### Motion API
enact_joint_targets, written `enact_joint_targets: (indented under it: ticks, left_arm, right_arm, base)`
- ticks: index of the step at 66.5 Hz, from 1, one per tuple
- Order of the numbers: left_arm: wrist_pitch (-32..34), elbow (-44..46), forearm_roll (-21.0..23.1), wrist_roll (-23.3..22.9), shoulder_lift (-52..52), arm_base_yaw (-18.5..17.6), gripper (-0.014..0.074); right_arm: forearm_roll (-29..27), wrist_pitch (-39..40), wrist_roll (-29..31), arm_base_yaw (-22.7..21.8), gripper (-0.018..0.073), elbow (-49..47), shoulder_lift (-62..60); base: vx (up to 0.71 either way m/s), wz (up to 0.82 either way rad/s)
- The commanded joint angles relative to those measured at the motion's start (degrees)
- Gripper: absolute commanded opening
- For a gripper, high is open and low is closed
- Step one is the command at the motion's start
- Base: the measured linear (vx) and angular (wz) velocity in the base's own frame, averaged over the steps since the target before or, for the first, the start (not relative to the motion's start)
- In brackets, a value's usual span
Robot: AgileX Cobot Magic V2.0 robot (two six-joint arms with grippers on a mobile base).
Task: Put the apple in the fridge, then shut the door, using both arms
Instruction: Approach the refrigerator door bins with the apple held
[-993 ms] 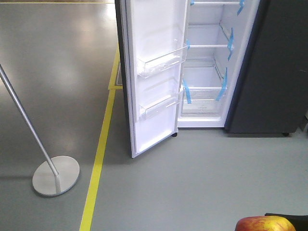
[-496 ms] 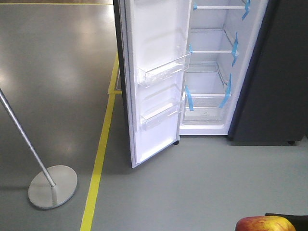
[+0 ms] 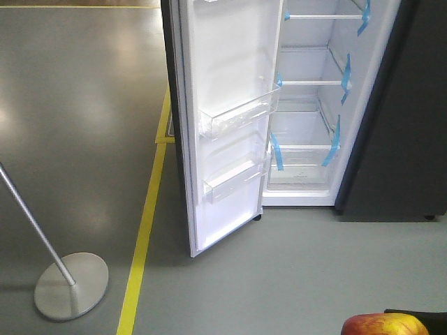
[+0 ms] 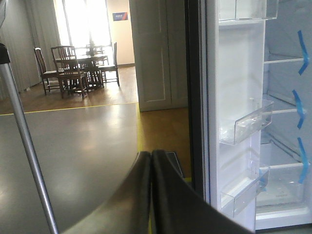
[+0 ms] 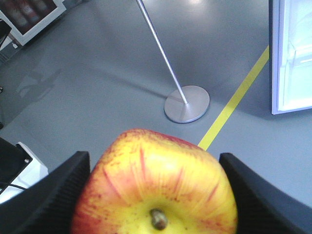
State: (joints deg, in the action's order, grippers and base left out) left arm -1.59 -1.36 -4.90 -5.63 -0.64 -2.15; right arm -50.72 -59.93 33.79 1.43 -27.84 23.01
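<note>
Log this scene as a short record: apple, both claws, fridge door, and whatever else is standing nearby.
apple: held in right claw
left claw: shut, holding nothing
door: wide open, clear bins look empty
fridge: interior exposed, blue tape on shelves
nearby: metal stand on round base, yellow line

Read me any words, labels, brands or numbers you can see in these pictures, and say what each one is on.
No text is readable.
Blue sign on the far wall: lettering too small to read.
Faint print on the bottom drawer of the fridge: too blurred to read.
</note>
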Motion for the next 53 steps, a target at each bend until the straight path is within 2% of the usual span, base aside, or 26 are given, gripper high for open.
enact_joint_targets:
  ticks: [1, 53]
  left_arm:
    - [4.0, 1.0, 0.2, -0.6, -0.9, -0.4, -0.0006]
    - [4.0, 1.0, 0.2, -0.6, -0.9, -0.4, -0.0006]
  right_arm:
    - [-3.5, 2.1, 0.6, -0.2, 0.0150, -1.3, 0.4]
    - [-3.5, 2.1, 0.6, -0.2, 0.0150, -1.3, 0.4]
  base:
    - [0.13, 0.00]
    - [0.14, -0.01]
